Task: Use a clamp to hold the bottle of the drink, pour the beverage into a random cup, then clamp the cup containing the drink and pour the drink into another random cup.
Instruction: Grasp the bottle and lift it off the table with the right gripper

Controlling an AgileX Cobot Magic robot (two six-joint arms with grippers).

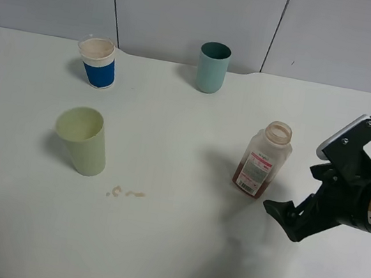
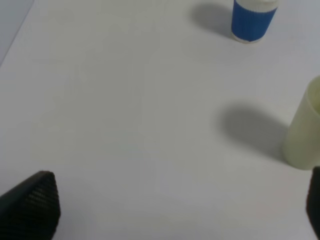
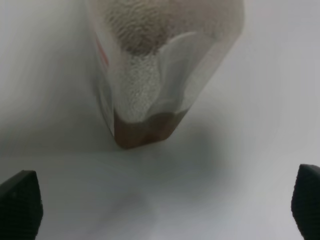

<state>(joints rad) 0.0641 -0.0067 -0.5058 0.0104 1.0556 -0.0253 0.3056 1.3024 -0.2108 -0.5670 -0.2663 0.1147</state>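
The bottle (image 1: 263, 158) stands upright and uncapped at the right of the white table (image 1: 168, 249), with a little brown beverage (image 3: 147, 131) at its bottom. My right gripper (image 1: 286, 218) hovers just near-right of it, open and empty; in the right wrist view the bottle (image 3: 160, 65) lies ahead of the spread gripper (image 3: 162, 205). At the left stands the pale yellow-green cup (image 1: 83, 140). Behind it is the blue-and-white cup (image 1: 97, 61). My left gripper (image 2: 172, 210) is open over bare table, with the pale cup (image 2: 305, 132) and blue cup (image 2: 252, 20) ahead. The left arm is out of the exterior view.
A teal cup (image 1: 213, 67) stands at the back centre, near the wall. A few small brown drops (image 1: 124, 192) lie on the table just near-right of the pale cup.
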